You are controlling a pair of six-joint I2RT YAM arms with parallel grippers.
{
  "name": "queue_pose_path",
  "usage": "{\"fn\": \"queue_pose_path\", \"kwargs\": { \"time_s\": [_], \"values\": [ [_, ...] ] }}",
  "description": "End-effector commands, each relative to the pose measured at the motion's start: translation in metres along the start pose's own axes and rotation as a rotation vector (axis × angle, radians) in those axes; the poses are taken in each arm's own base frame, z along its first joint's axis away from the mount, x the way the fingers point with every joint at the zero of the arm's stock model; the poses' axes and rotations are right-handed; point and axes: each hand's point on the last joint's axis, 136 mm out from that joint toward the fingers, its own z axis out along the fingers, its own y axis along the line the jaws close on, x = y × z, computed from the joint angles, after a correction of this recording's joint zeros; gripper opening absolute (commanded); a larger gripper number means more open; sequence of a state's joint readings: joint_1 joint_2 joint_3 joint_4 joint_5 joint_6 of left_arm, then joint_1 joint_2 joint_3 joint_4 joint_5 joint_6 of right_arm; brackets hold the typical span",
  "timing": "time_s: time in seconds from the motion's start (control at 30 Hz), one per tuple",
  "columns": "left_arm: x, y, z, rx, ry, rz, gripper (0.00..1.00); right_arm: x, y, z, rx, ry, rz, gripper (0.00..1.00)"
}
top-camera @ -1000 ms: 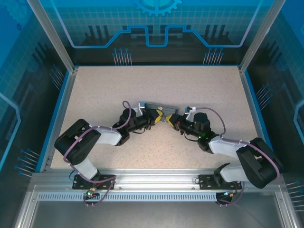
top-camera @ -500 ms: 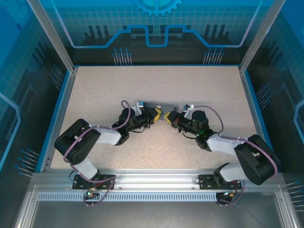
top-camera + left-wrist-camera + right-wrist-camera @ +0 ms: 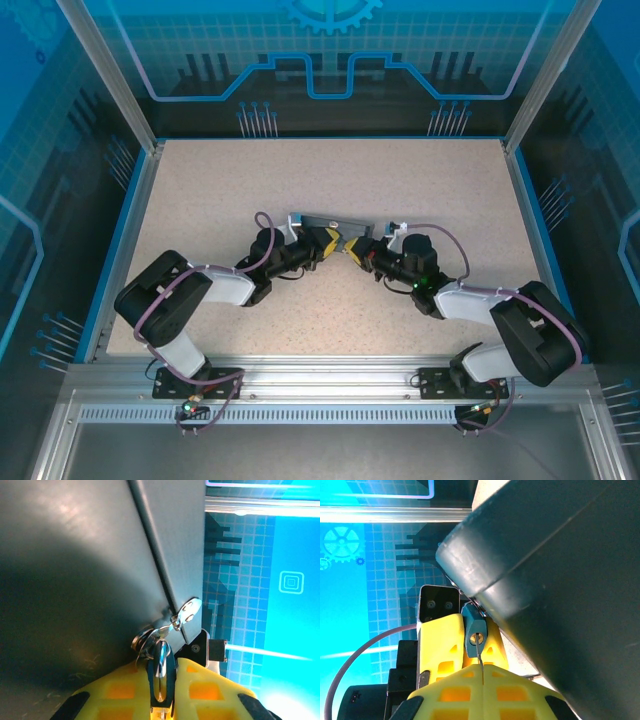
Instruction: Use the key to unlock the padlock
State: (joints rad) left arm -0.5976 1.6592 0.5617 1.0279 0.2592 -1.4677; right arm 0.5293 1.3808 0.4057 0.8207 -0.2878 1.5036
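left hand (image 3: 161,676) grips the padlock (image 3: 160,654) beside the hasp (image 3: 190,611) of the dark box (image 3: 75,575).

The small blue padlock (image 3: 474,628) shows a brass keyhole (image 3: 476,638). The thin metal key (image 3: 480,659) meets it tip-first.

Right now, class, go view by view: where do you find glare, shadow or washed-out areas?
Top external: even light, only soft shadows on the table. Left wrist: pale glare high on the dark grey box, shadow lower left, cyan wall washed out. Right wrist: sheen along the box's rounded edge; padlock sharp.
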Motion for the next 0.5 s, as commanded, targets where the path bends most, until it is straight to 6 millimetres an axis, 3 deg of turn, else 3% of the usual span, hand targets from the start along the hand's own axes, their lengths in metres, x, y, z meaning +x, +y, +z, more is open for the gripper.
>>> {"fn": "queue_pose_path", "kwargs": {
  "time_s": [0.0, 0.47],
  "values": [
    [0.0185, -0.0289, -0.0040, 0.108, 0.073, 0.041, 0.00, -0.0091, -0.0036, 0.0009, 0.009, -0.036, -0.019, 0.00],
    [0.0189, -0.0297, -0.0040, 0.108, 0.074, 0.043, 0.00, -0.0146, -0.0007, 0.0072, -0.001, -0.035, -0.011, 0.00]
  ]
}}
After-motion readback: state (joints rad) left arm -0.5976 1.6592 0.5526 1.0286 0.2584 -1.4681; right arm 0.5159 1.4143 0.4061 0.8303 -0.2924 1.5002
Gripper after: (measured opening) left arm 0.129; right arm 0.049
